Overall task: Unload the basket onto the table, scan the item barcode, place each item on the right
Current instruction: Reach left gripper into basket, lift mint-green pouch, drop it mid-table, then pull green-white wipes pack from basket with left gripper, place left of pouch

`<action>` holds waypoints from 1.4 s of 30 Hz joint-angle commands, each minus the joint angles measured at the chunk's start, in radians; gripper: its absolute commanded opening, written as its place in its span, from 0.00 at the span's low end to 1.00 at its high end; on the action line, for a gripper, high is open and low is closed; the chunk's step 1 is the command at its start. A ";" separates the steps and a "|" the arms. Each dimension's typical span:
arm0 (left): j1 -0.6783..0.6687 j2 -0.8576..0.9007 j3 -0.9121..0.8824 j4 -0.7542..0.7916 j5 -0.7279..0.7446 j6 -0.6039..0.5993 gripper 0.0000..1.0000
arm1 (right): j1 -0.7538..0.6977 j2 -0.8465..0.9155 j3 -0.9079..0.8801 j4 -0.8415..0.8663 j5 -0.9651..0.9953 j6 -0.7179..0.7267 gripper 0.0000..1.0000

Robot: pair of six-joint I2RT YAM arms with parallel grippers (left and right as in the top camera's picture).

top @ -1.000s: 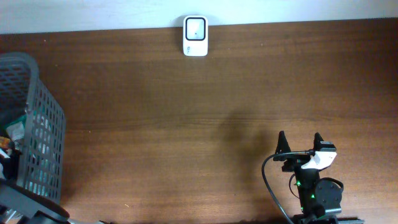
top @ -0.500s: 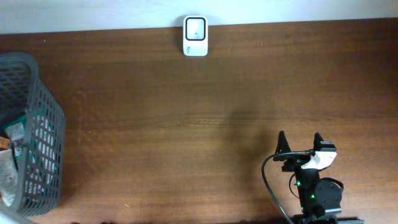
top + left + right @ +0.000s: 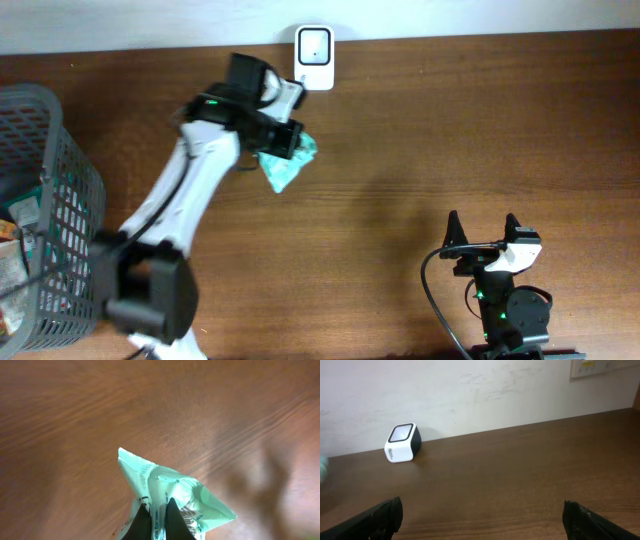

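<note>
One left hand tight on packet

The mint-green plastic packet runs off the bottom edge, its barcode partly behind black fingers; grey mesh basket cropped at left in the overhead view.

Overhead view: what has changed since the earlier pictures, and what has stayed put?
The left arm swung from beside the basket out over the table, toward the scanner, its jaws shut on a green packet. Right arm and scanner stayed put.
</note>
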 commanded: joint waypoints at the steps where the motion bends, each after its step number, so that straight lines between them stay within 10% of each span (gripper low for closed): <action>1: -0.065 0.131 0.005 0.067 -0.024 0.058 0.04 | 0.005 -0.006 -0.007 -0.004 0.005 0.001 0.98; 3: -0.105 0.195 0.005 0.097 -0.024 0.057 0.18 | 0.005 -0.006 -0.007 -0.004 0.005 0.001 0.98; 6: -0.101 0.193 0.082 0.045 -0.024 0.057 0.98 | 0.005 -0.006 -0.007 -0.004 0.005 0.001 0.98; 7: -0.075 0.177 0.177 -0.043 -0.024 0.056 0.99 | 0.005 -0.006 -0.007 -0.004 0.005 0.001 0.98; 14: 0.210 -0.105 0.676 -0.421 -0.245 0.054 0.99 | 0.005 -0.006 -0.007 -0.004 0.005 0.000 0.98; 17: 0.442 -0.250 0.678 -0.491 -0.442 -0.049 0.93 | 0.005 -0.006 -0.007 -0.004 0.005 0.001 0.98; 24: 1.107 -0.203 0.368 -0.430 -0.398 -0.291 0.88 | 0.005 -0.006 -0.007 -0.004 0.005 0.001 0.98; 31: 1.190 -0.117 -0.182 0.052 -0.302 0.122 0.96 | 0.005 -0.006 -0.007 -0.004 0.005 0.001 0.99; 42: 1.186 0.150 -0.184 0.104 -0.179 0.166 0.65 | 0.005 -0.006 -0.007 -0.004 0.005 0.001 0.98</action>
